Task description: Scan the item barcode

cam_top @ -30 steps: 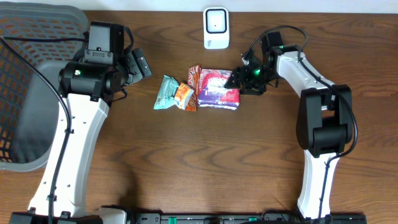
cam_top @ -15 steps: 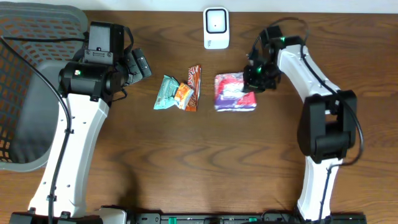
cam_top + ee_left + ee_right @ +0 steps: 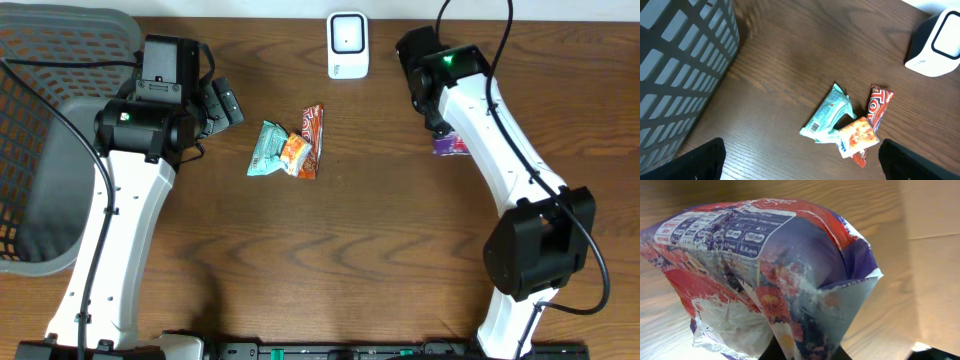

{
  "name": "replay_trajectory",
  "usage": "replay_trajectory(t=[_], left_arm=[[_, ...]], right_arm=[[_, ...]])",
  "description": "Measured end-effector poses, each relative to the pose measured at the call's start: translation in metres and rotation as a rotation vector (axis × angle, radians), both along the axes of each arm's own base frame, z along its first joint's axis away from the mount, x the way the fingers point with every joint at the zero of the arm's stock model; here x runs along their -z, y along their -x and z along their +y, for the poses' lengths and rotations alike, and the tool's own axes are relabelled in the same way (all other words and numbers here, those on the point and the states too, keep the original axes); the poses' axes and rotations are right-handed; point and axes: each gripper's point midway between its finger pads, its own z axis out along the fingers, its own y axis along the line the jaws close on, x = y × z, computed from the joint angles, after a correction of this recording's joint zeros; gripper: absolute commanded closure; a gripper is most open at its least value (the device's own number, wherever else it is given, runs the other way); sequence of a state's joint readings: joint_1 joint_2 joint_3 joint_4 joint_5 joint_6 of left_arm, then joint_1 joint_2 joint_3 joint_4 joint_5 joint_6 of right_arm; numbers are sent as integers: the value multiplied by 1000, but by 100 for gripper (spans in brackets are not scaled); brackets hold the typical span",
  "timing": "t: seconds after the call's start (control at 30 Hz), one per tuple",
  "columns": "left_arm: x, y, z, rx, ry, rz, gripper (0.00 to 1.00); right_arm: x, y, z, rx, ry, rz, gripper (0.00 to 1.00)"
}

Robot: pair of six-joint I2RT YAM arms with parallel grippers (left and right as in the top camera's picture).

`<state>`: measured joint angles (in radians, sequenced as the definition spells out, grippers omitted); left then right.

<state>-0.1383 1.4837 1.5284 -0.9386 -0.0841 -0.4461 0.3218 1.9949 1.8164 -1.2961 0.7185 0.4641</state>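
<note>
The item, a purple, red and white snack bag (image 3: pixel 765 265), hangs pinched by one edge in my right gripper (image 3: pixel 802 352), which is shut on it. Its printed label panel shows at the upper left of the right wrist view. In the overhead view only a purple corner of the bag (image 3: pixel 451 146) shows from under the right arm (image 3: pixel 470 100), to the right of the white scanner (image 3: pixel 347 45). The scanner (image 3: pixel 937 45) also appears at the top right of the left wrist view. My left gripper (image 3: pixel 800 170) stands wide open above bare table, left of the snack pile, holding nothing.
A teal packet (image 3: pixel 267 148), an orange packet (image 3: pixel 295 153) and a red bar (image 3: pixel 312 130) lie bunched at the table's middle. A grey mesh basket (image 3: pixel 50 120) stands at the far left, its wall (image 3: pixel 680 60) close to the left gripper.
The right gripper closed on the bag beside the pile, then lifted it off the table and carried it right. The left arm has not moved.
</note>
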Motion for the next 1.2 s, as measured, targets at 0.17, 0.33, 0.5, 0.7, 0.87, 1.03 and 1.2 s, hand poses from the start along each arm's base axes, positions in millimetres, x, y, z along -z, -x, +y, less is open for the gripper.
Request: replay_trajectory(t=[0.17, 0.33, 0.5, 0.7, 0.87, 1.03, 1.2], left_arm=[[0, 0, 0, 0, 0, 0, 2], [0, 0, 0, 0, 0, 0, 2], [0, 0, 0, 0, 0, 0, 2], [0, 0, 0, 0, 0, 0, 2], [0, 0, 0, 1, 0, 0, 2], [0, 0, 0, 1, 0, 0, 2], [0, 0, 0, 0, 0, 0, 2]], right_arm=[[3, 0, -13, 28, 98, -27, 99], [29, 1, -18, 36, 132, -34, 96], [68, 10, -4, 13, 82, 10, 78], [79, 7, 69, -146, -96, 38, 28], [51, 3, 142, -318, -290, 54, 12], [5, -11, 156, -382, -416, 29, 7], [-4, -20, 102, -353, -506, 99, 5]])
